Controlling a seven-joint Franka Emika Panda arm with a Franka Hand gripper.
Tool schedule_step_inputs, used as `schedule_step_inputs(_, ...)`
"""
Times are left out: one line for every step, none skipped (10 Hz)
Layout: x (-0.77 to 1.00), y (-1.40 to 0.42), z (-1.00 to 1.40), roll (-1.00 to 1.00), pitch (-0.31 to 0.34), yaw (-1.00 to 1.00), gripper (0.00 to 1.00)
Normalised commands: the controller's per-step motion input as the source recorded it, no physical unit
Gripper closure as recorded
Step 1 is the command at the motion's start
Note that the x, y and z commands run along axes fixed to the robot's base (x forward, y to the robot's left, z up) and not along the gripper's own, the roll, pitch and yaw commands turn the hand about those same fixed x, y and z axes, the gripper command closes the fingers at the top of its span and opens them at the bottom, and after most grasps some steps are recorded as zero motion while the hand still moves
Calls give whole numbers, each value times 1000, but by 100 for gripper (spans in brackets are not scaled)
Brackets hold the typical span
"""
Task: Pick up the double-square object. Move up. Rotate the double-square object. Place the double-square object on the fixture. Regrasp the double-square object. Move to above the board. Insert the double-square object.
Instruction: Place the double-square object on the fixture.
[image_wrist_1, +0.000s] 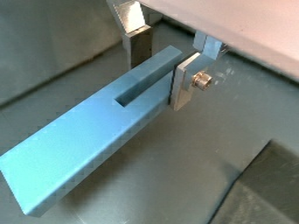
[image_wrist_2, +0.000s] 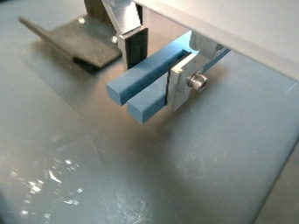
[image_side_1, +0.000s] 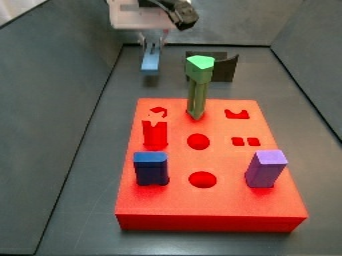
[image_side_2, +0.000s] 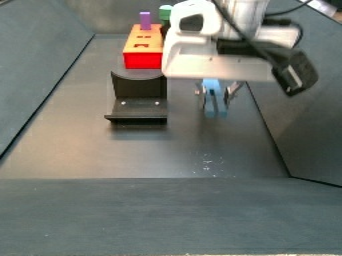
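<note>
Gripper (image_wrist_2: 156, 59): fingers clamped on double-square object (image_wrist_2: 149, 80), lifted off the surface. Pickup done; fixture (image_side_2: 135, 98) placement, regrasp, board (image_side_1: 209, 165) insertion pending.

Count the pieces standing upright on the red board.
3. A tall green peg stands near the flat red board's far middle, a short dark-blue block and a purple block nearer the front. The tool lies beyond. None seems hidden.
</note>
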Motion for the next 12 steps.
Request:
schedule_step_inputs(0, 0, 1000, 0, 0, 0, 100)
schedule_step_inputs(-2, 0, 1000, -19, -3, 3, 100)
schedule_step_inputs(-8, -4, 1000, -38, 4, 7, 100)
schedule_step_inputs(-12, -5, 1000, -57, 10, 12, 100)
schedule_step_inputs(-16, -5, 1000, -76, 17, 14, 100)
schedule_step_inputs(-19, -5, 1000, -97, 20, 10, 100)
schedule_step_inputs(-22, -4, 1000, -111, 22, 1, 100)
schedule_step_inputs(-23, -3, 1000, -124, 23, -6, 100)
schedule_step_inputs(-25, -4, 981, -138, 27, -12, 100)
schedule_step_inputs(-21, -4, 846, -152, 28, -16, 100)
schedule_step_inputs(-13, 0, 667, -169, 30, -22, 100)
schedule_step_inputs(-8, 3, 534, -174, 36, -28, 100)
